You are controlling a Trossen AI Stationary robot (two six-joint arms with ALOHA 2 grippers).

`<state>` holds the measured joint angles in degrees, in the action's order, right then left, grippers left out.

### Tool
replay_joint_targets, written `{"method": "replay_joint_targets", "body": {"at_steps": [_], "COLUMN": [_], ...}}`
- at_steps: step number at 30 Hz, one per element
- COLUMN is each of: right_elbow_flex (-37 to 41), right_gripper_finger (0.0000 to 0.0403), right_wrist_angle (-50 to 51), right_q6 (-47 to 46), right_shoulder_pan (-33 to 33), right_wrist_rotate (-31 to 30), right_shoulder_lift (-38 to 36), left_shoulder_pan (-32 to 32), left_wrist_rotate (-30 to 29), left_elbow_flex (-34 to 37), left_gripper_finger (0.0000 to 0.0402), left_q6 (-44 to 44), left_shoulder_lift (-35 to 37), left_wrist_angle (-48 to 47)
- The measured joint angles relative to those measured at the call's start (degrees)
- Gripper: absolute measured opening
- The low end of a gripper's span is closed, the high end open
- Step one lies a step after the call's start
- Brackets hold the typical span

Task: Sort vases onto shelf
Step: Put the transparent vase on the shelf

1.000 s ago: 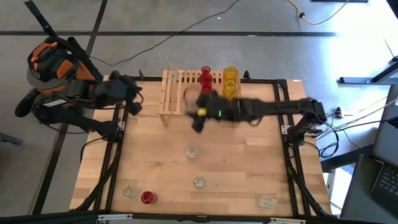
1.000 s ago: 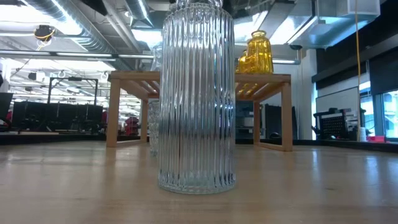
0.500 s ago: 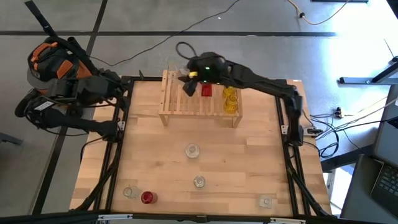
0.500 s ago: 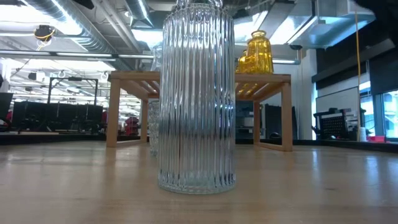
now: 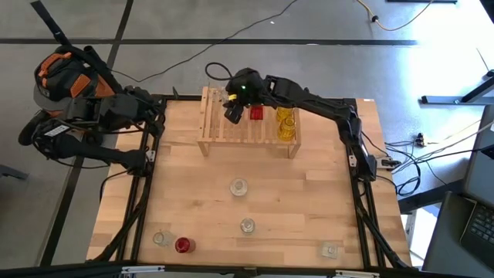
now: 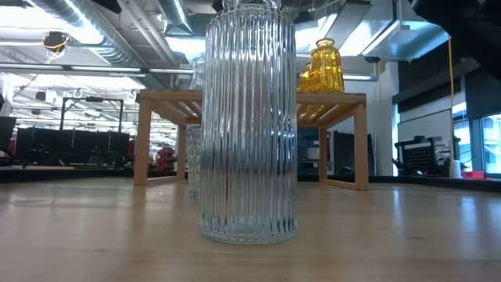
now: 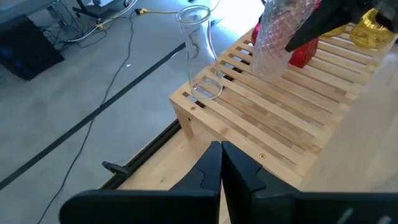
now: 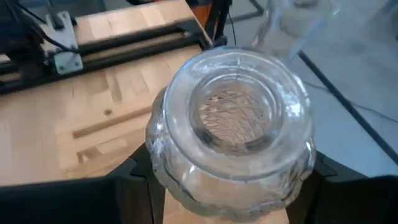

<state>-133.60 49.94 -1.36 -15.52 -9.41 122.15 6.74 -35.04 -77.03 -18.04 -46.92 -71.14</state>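
A: Two arms, one shelf (image 5: 247,127) at table's far edge. Shelf stock?

B: Red vase (image 5: 255,112), two yellow vases (image 5: 286,123), tall clear vase (image 7: 200,53) at its end. My right gripper (image 5: 234,106) pinches a cut-glass vase (image 8: 231,134) over the slats. I'd call it rigid, slick, breakable; grip the body.

A: L gripper (image 7: 221,163)?

B: Pressed together, parked beside shelf. No labels legible.

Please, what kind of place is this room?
Probably a robotics lab or workshop: exposed ceiling ducts, cables across a bare concrete floor, and a plywood table holding glass vases for sorting.
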Motion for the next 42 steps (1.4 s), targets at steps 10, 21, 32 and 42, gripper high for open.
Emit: {"method": "replay_joint_targets", "body": {"at_steps": [10,21,32,42], "right_elbow_flex": [0.02,0.02,0.04,0.11], "right_gripper_finger": [0.0194,0.0233,0.0212,0.0257], "right_wrist_angle": [3.53,3.89,4.45,5.20], "right_q6": [-2.98,-3.11,-4.10,-5.88], "right_shoulder_pan": [-1.54,-1.79,-1.78,-1.28], "right_wrist_rotate": [4.50,3.98,5.55,6.54], "right_shoulder_lift": [0.04,0.04,0.88,3.60], "left_shoulder_pan": [0.00,0.00,0.00,-0.02], "left_wrist_rotate": [-0.29,-0.27,0.04,1.28], "left_elbow_flex": [0.04,0.04,0.04,0.04], "left_gripper_finger": [0.0000,0.0000,0.0000,0.0000], "left_q6": [0.00,-0.85,-0.94,-1.40], "left_shoulder_lift": [-0.68,-0.71,-0.72,-0.72], "left_wrist_angle": [0.03,0.03,0.03,0.01]}}
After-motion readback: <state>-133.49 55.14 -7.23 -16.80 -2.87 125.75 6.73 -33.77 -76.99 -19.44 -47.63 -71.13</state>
